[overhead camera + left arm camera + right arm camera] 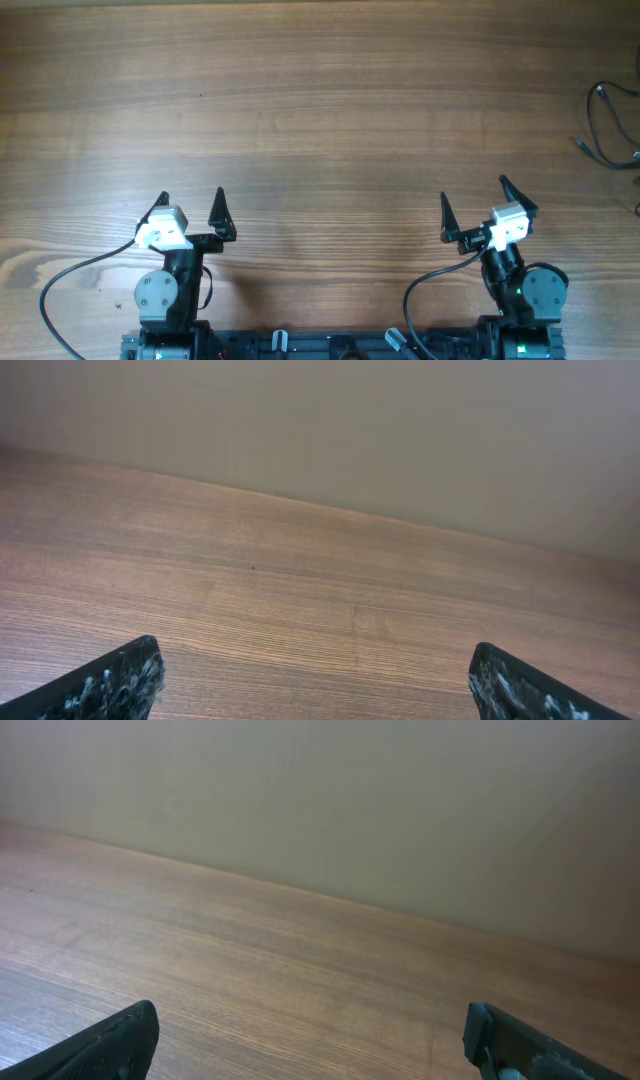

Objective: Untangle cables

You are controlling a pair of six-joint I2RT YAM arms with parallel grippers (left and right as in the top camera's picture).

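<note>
The cables [607, 128] are thin black wires lying loosely at the far right edge of the wooden table in the overhead view, partly cut off by the frame. My left gripper [190, 208] stands open near the front left, far from them, with nothing between its fingers. My right gripper [473, 203] is open too, at the front right, well short of the cables and to their left. Both wrist views show only bare wood between the wide-set fingertips [120, 680] [120, 1042]; no cables appear there.
The wooden table [320, 120] spreads wide ahead of both arms. Thicker black arm cables [70, 280] loop by each base at the front edge. A plain wall [400, 430] rises behind the table's far edge.
</note>
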